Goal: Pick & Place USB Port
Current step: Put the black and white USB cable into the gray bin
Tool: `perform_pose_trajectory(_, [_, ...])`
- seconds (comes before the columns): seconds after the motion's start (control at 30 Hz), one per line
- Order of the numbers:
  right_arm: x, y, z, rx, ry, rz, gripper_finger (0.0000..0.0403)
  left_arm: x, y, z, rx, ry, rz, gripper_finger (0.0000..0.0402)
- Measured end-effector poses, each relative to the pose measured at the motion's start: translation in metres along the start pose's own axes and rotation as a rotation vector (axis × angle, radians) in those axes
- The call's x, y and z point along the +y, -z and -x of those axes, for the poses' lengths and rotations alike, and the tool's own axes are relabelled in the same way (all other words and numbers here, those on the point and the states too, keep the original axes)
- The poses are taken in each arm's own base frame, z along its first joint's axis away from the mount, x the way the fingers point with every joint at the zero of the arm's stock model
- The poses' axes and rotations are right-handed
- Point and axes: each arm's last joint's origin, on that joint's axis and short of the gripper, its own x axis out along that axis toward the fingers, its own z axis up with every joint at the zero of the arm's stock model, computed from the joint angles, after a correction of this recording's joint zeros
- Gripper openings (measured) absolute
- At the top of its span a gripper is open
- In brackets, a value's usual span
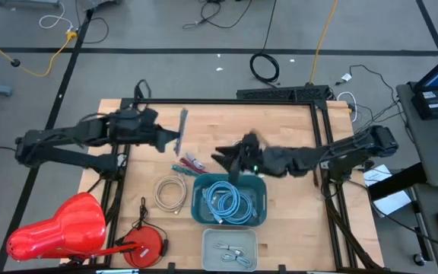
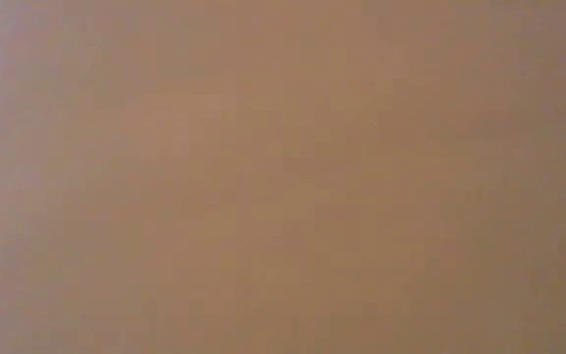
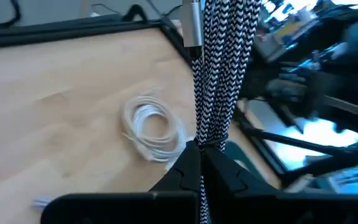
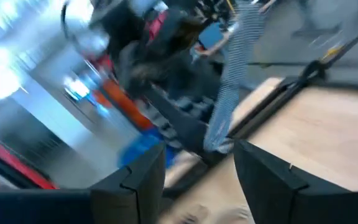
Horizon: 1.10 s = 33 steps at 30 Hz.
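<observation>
A black-and-white braided USB cable (image 3: 219,74), folded into a straight bundle with a silver plug (image 3: 191,28), sticks out on both sides of my left gripper (image 3: 202,152), which is shut on it. In the high view that gripper (image 1: 175,142) is over the table's left middle, and the bundle (image 1: 182,128) points toward the far edge. My right gripper (image 1: 230,161) is open above the far rim of the blue bin (image 1: 201,207). In its wrist view (image 4: 197,171) the braided bundle (image 4: 232,81) shows ahead, untouched. The low view is blank. My left gripper pinches the braided cable bundle near its middle (image 3: 209,140) between its two fingers, several strands together. The bundle sticks out on both sides of the fingertips (image 3: 188,163), across the fingers' line. It appears lifted clear of the table, with the silver plug at one end.
A white coiled cable (image 1: 171,192) lies on the wood left of the blue bin, which holds a light blue cable coil (image 1: 228,201). A grey tray (image 1: 208,251) with white cables sits at the near edge. Small red and blue items (image 1: 191,162) lie between the grippers. Red objects (image 1: 63,227) are at near left.
</observation>
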Motion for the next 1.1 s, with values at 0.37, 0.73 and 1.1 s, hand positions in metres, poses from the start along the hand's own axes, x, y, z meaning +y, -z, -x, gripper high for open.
perform_pose_trajectory(0.37, [-0.056, -0.011, -0.013, -0.085, -0.335, -0.290, 0.0215, -0.047, 0.020, -0.033, -0.024, 0.248, 0.006, 0.0000])
perform_pose_trajectory(0.73, [-0.051, -0.006, -0.013, -0.051, -0.326, -0.268, 0.0220, -0.057, 0.026, -0.072, -0.011, 0.341, 0.054, 0.0000])
perform_pose_trajectory(1.1, [-0.049, -0.003, -0.012, -0.043, -0.328, -0.248, 0.0137, -0.054, 0.021, -0.074, 0.025, 0.389, 0.071, 0.0000])
